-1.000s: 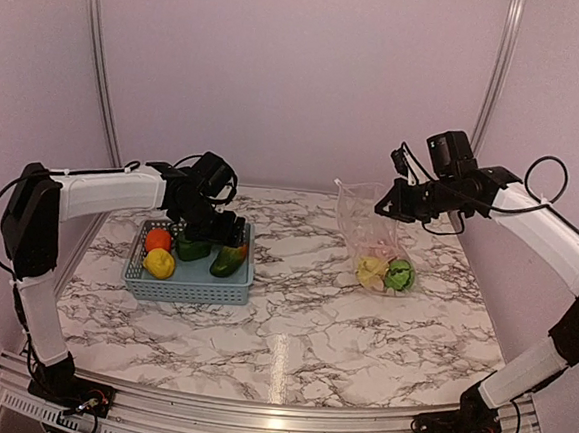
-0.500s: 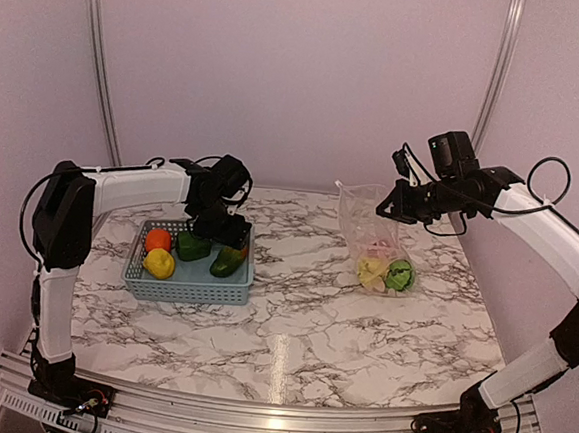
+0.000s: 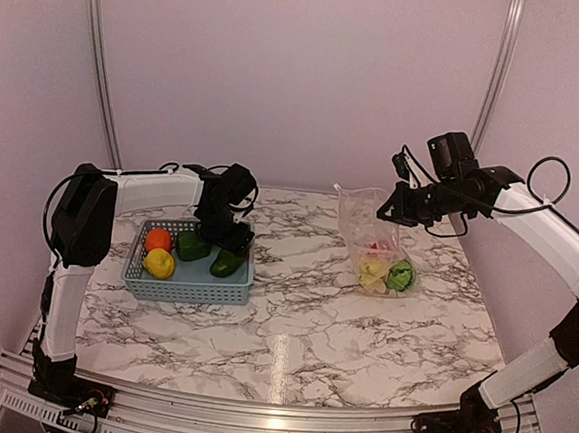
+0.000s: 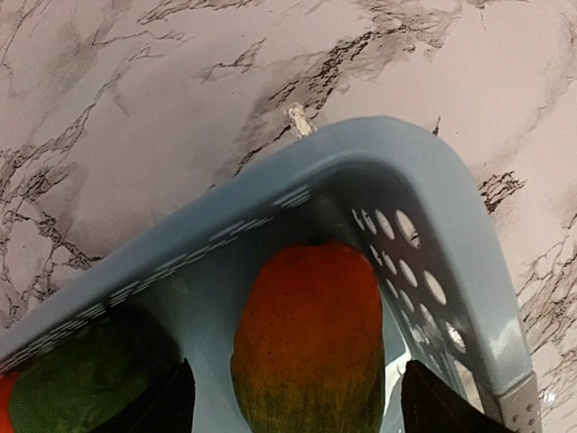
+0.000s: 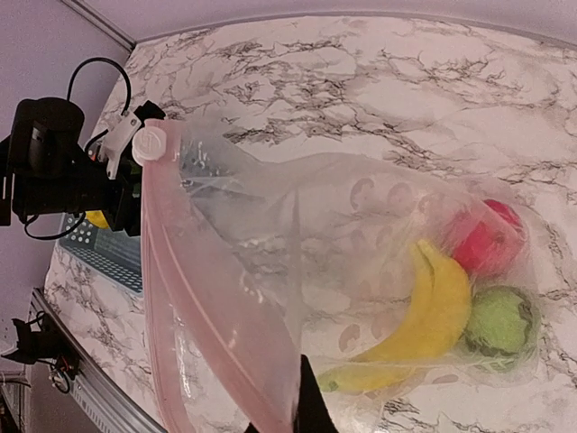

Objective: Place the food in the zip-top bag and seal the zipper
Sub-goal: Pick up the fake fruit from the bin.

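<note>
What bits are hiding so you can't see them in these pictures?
- Left wrist view: the bottom edge cuts off the mango's lower end and most of the left pincer.
- Right wrist view: the right pincer is almost all hidden behind the zip-top bag and the bottom edge.
- Top view: the left arm covers part of the basket.

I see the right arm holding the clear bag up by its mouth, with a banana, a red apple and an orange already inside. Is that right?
Not the orange: it sits in the basket. The right wrist view shows the third item in the zip-top bag, beside the banana and red apple, is a green melon.
</note>
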Available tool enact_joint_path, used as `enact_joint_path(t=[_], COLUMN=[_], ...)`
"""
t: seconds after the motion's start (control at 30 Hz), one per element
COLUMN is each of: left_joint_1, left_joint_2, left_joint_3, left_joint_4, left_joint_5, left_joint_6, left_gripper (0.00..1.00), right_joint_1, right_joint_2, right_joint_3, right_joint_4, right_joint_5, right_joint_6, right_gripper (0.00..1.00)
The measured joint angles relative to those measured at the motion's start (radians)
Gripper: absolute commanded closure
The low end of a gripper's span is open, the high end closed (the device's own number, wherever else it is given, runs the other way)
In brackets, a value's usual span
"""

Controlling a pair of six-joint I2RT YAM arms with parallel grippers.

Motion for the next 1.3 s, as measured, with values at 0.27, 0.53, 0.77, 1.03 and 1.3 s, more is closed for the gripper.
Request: enact_joint_path(t=[0.27, 0.53, 0.77, 1.03, 1.3], left_joint_1=[0.014, 0.031, 0.038, 0.038, 0.038], left_joint_2=[0.027, 0.074, 0.078, 0.011, -0.286], left_joint_3=[0.035, 0.040, 0.040, 0.038, -0.052], left_joint_4=[-0.005, -0.007, -0.008, -0.007, 0.095], left_joint_5=[0.001, 0.033, 0.063, 0.053, 0.023], left_joint_6=[0.000, -0.002, -0.003, -0.038, -0.088], left_gripper=[0.20, 0.29, 0.37, 0.43, 0.46], right_joint_1=[0.000, 0.001, 0.003, 0.006, 0.035], right_joint_2=[0.008, 0.010, 0.008, 0.007, 0.042], right_joint_3=[0.012, 0.015, 0.015, 0.015, 0.057], right_joint_4=[-0.012, -0.016, -0.016, -0.016, -0.017], right_joint_5=[-0.001, 0.000, 0.000, -0.001, -0.012], right_joint_6=[0.010, 0.022, 0.031, 0.043, 0.046], right_gripper=[1.00, 1.00, 1.00, 1.00, 1.00])
